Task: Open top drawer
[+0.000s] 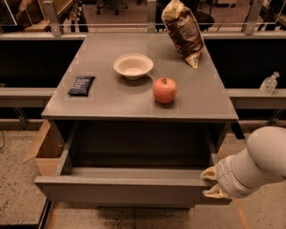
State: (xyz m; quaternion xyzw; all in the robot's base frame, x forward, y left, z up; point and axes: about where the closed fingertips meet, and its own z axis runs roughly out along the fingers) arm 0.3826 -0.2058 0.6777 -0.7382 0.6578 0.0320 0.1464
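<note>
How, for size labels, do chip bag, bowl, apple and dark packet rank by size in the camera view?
1. chip bag
2. bowl
3. apple and dark packet: too alike to rank.
The gripper sits at the top drawer front's right end.

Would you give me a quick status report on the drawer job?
Tool at right end of front of wide grey top drawer. Drawer well out, dark interior showing. Brown cardboard box on floor by its left side, not blocking travel.

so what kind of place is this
Likely an office: chair bases behind the railing, a sanitizer bottle, a chip bag on the counter. The gripper is at the top drawer's right corner.
</note>
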